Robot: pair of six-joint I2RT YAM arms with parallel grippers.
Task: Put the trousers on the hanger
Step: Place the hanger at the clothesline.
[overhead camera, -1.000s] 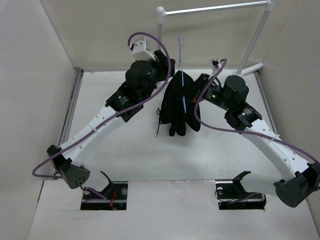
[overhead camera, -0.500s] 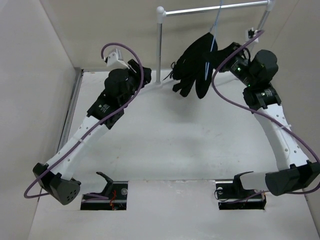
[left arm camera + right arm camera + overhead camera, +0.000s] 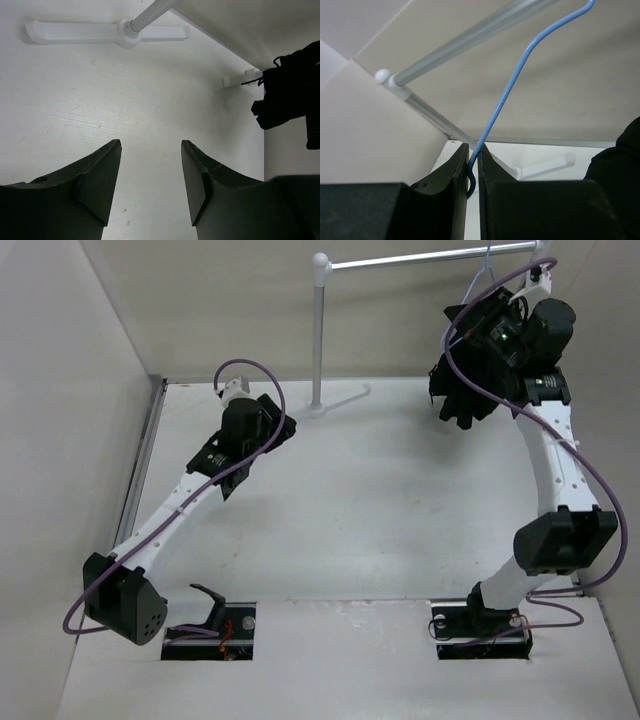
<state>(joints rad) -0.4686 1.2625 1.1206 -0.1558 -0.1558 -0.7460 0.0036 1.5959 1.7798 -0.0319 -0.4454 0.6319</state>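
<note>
**Fig. Carrying a loaded hanger toward the rail (overhead and wrist views).** The right gripper (image 3: 473,150) is pinched narrowly on the thin blue side wire of the hanger (image 3: 512,85), well below its hook. The trousers (image 3: 462,385) hang from it as a bunched black mass, raised off the table (image 3: 380,510) at the far right, close under the rail (image 3: 420,258). The left gripper (image 3: 150,150) stands about half open and holds nothing, poised over bare table well apart from the garment.

*Handling.* The cloth is soft and limp and likely to swing and slide along a smooth wire. The wire itself looks slender and springy, so it may twist between flat fingers. The neck below the hook appears the soundest place to hold, since the load then hangs straight beneath the grip.

*Not resolved.*
- The rest of the hanger's triangle and the way the trousers lie over it are hidden by cloth and by the right arm (image 3: 555,470).
- The hook's tip runs out of the right wrist view.
- From overhead it cannot be told whether the hook is over the rail or only beside it.
- A loose drawstring (image 3: 252,80) trails at the garment's edge.
</note>
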